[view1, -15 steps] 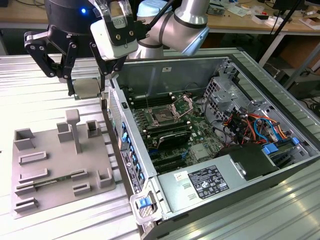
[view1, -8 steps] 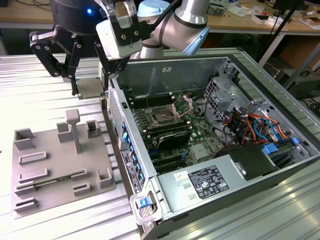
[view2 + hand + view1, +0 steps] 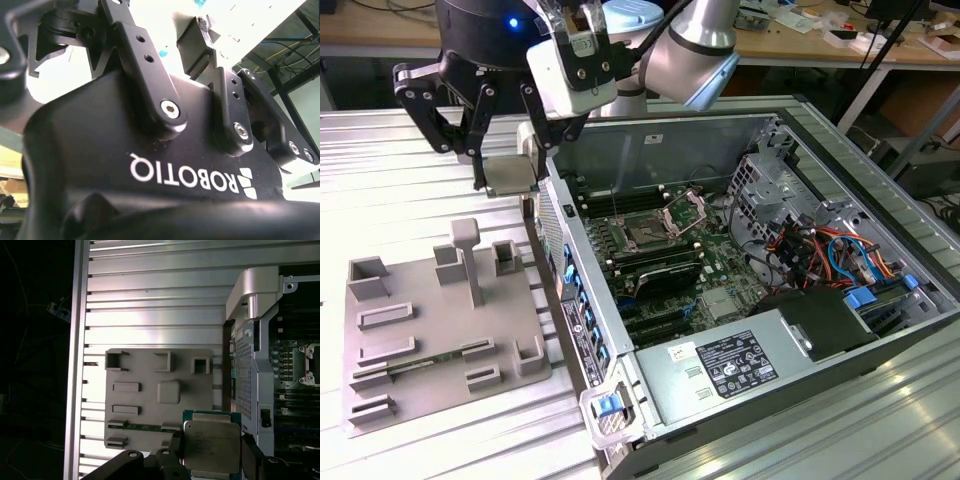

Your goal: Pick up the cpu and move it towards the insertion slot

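You see the gripper (image 3: pixel 510 170) in the upper left of the exterior view, raised above the ribbed metal counter (image 3: pixel 410 180), and its fingers (image 3: pixel 478 150) are clamped on the cpu (image 3: pixel 512 172), one on each side of it. The cpu hangs in the air, flat and about level, above the gap between the grey fixture plate (image 3: pixel 420 340) and the wall of the open computer case (image 3: pixel 790 130); it touches nothing but the fingers. In the first wrist view, the cpu (image 3: pixel 210 445) is at the lower middle of the frame with its pale metal top facing the camera, and the dark fingers (image 3: pixel 172 450) press on two opposite edges. Behind it in that view lies the fixture plate (image 3: pixel 145 370) with its raised blocks, on the ribbed counter (image 3: pixel 155 305). The insertion slot (image 3: pixel 652 232) is inside the case, near the middle of the exterior view, with its metal retention plate (image 3: pixel 685 212) standing open and the dark centre uncovered. In the first wrist view, part of the insertion slot (image 3: pixel 311 364) shows at the right edge of the frame. The cpu is well apart from the slot and still outside the case. In the second wrist view, you see the black body of the gripper (image 3: pixel 150 165) from very close.
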